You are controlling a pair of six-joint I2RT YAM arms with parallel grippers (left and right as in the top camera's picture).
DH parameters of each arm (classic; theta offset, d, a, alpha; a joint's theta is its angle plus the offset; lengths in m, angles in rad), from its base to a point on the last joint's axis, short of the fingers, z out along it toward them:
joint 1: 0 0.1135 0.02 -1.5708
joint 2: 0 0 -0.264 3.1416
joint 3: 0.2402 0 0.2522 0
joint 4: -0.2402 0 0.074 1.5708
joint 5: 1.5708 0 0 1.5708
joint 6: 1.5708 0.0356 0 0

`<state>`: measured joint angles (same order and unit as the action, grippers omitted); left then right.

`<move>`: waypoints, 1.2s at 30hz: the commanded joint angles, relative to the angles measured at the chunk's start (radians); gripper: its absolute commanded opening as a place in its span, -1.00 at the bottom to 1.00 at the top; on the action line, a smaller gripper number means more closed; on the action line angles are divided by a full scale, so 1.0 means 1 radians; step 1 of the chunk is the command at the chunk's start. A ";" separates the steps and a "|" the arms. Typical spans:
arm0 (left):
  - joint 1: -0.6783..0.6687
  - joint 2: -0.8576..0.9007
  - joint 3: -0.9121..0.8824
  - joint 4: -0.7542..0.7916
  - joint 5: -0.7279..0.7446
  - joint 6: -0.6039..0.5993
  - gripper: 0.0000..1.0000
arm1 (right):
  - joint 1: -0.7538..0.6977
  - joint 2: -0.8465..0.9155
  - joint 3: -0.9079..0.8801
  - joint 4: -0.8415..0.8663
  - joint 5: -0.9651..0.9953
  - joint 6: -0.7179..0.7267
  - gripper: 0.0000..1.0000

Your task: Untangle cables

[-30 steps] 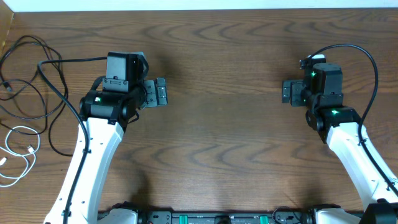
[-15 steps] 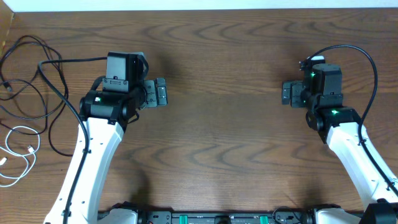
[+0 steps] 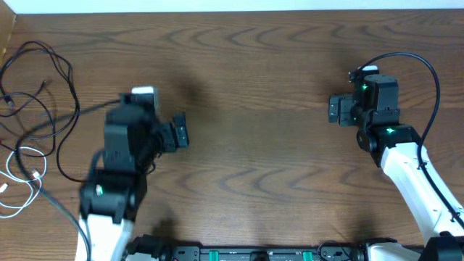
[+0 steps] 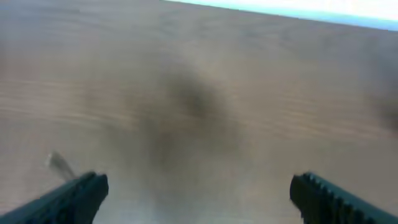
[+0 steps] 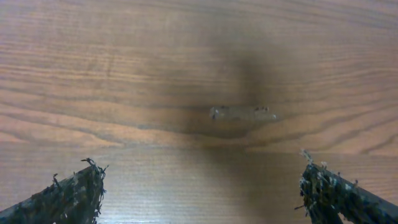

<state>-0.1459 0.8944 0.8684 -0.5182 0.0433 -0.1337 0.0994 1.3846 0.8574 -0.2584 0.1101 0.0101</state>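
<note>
Left gripper (image 3: pixel 176 134) gapes wide with nothing in it, over bare table (image 3: pixel 254 167); right gripper (image 3: pixel 335 109) is spread and empty too, well apart on the other side. Over at the table's left edge lie the cables (image 3: pixel 43 80), black loops above and the white cable (image 3: pixel 22 170) below. Best bet, I'd say: pick a loose outer strand, pinch it cleanly, and draw it gently off the heap. Trouble is, the tangle runs out of frame, the crossings are too fine to read, and the left wrist view is all blur.

Table (image 3: pixel 261 145): brown wood grain, smooth, low sheen. Cables (image 3: pixel 30 45): smooth black and white sheathing. Right gripper (image 5: pixel 199 186) fingers (image 5: pixel 68 193): black, rough, frayed surface. Arm shell (image 3: pixel 409 170): white glossy plastic.
</note>
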 commanded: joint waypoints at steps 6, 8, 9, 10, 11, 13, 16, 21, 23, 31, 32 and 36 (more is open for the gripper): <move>-0.024 -0.461 -0.411 0.410 0.001 0.003 0.97 | 0.005 0.001 0.012 0.000 0.011 -0.011 0.99; -0.024 -0.550 -0.476 0.471 0.001 0.003 0.97 | 0.005 0.001 0.012 0.000 0.011 -0.011 0.99; -0.024 -0.588 -0.502 0.488 0.001 0.003 0.97 | 0.005 0.001 0.012 0.000 0.011 -0.011 0.98; -0.024 -0.612 -0.518 0.496 0.001 0.003 0.97 | 0.005 0.001 0.012 0.000 0.011 -0.011 0.99; -0.024 -0.649 -0.544 0.505 0.001 0.003 0.97 | 0.005 0.001 0.012 0.000 0.011 -0.011 0.99; -0.024 -0.721 -0.592 0.509 0.001 0.003 0.97 | 0.005 0.001 0.012 0.000 0.011 -0.011 0.98; -0.024 -0.845 -0.667 0.509 -0.007 0.003 0.97 | 0.005 0.001 0.012 0.000 0.011 -0.011 0.99; -0.024 -0.893 -0.762 0.580 -0.013 0.010 0.97 | 0.005 0.001 0.012 0.000 0.011 -0.011 0.99; -0.024 -0.893 -0.795 0.595 -0.012 0.010 0.97 | 0.005 0.001 0.012 0.000 0.011 -0.011 0.99; -0.024 -0.893 -0.864 0.446 -0.009 0.009 0.97 | 0.005 0.001 0.012 0.000 0.011 -0.011 0.98; -0.024 -0.893 -0.864 0.448 -0.010 0.010 0.97 | 0.005 0.001 0.012 -0.001 0.011 -0.011 0.99; -0.031 -0.893 -0.864 0.448 -0.009 0.009 0.97 | 0.005 0.001 0.012 0.000 0.011 -0.011 0.98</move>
<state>-0.1677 0.0113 0.0120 -0.0208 0.0486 -0.1326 0.0994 1.3857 0.8577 -0.2604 0.1127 0.0101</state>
